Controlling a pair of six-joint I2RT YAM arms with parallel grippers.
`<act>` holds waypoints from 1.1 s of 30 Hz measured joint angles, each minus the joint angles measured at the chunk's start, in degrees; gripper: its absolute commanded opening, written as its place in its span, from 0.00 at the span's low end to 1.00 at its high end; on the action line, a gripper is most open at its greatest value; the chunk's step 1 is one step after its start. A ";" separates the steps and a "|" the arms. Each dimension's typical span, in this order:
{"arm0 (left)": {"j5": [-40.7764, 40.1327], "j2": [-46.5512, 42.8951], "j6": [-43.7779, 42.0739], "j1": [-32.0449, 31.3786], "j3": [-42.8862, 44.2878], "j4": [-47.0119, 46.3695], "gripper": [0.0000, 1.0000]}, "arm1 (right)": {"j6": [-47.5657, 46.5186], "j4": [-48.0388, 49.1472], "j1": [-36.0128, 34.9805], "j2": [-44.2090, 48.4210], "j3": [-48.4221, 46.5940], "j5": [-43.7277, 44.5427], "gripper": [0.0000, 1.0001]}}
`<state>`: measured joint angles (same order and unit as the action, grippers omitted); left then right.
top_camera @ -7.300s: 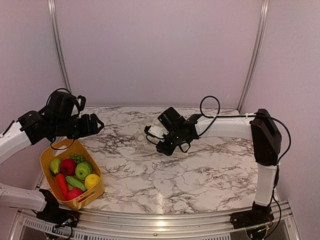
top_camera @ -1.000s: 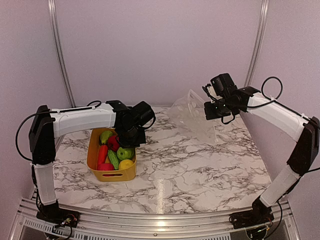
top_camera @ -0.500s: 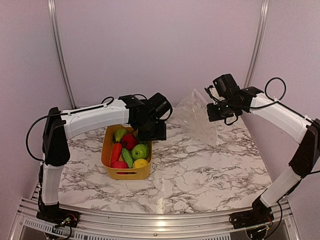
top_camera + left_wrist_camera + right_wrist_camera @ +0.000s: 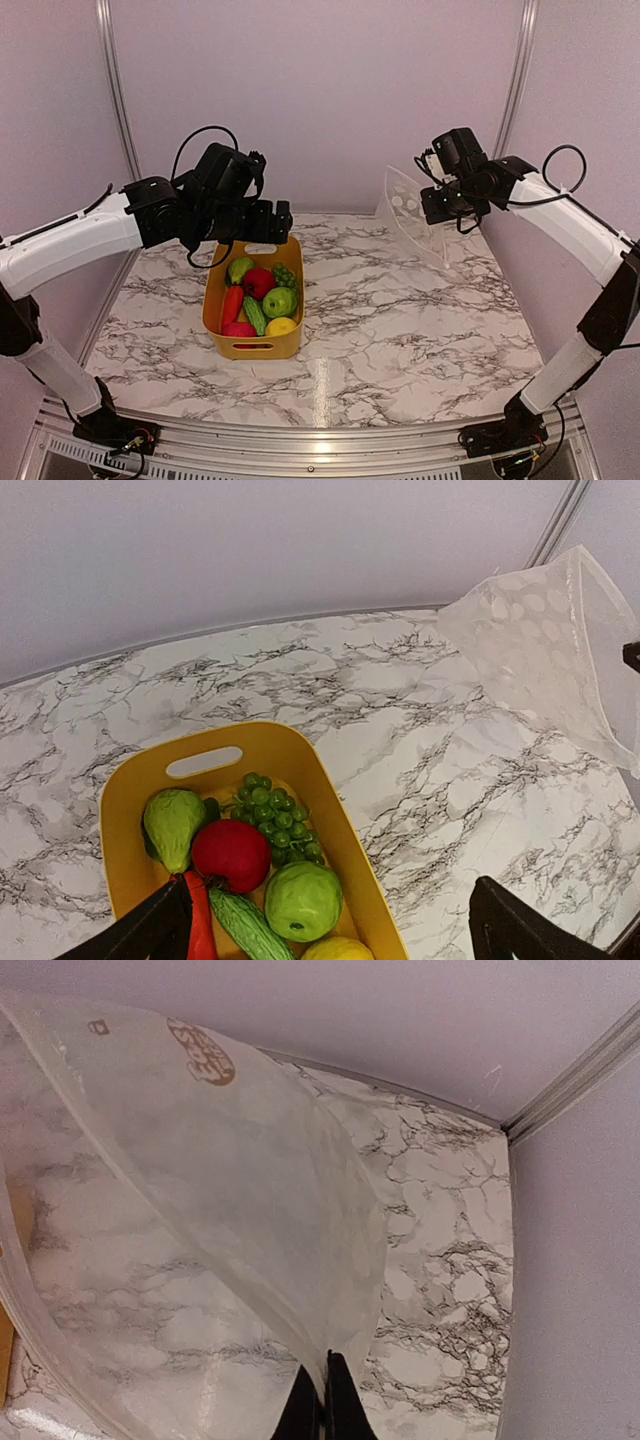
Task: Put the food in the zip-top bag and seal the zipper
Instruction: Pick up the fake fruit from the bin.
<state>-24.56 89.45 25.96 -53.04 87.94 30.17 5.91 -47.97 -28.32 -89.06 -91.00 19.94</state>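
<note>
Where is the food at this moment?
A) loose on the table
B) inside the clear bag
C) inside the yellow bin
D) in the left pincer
C: the food lies in the bin, while the bag hangs from the right pincer with nothing visible inside.

My left gripper (image 4: 272, 222) hangs above the far end of the yellow bin (image 4: 211, 300). The food (image 4: 262, 296) lies heaped inside the bin, which stands on the marble table (image 4: 400, 320). My right gripper (image 4: 431, 207) holds the zip-top bag (image 4: 408, 215) aloft near the back wall, well apart from the bin.
</note>
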 measured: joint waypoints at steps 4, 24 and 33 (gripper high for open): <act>-0.02 -0.50 -0.85 1.25 -3.28 -1.66 0.99 | -0.90 -0.33 0.02 -0.11 -0.90 1.79 0.00; 1.09 -4.15 2.36 11.82 -17.88 -6.86 0.87 | -1.64 4.28 -0.83 -4.15 8.09 -18.82 0.00; 14.19 5.49 2.01 11.45 -11.02 -5.95 0.73 | -1.51 4.39 -0.98 -5.01 7.50 -20.98 0.00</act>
<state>-10.37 94.94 27.97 -41.58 76.93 24.23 4.40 -43.57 -29.30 -94.06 -83.50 -1.04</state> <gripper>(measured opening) 0.719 0.004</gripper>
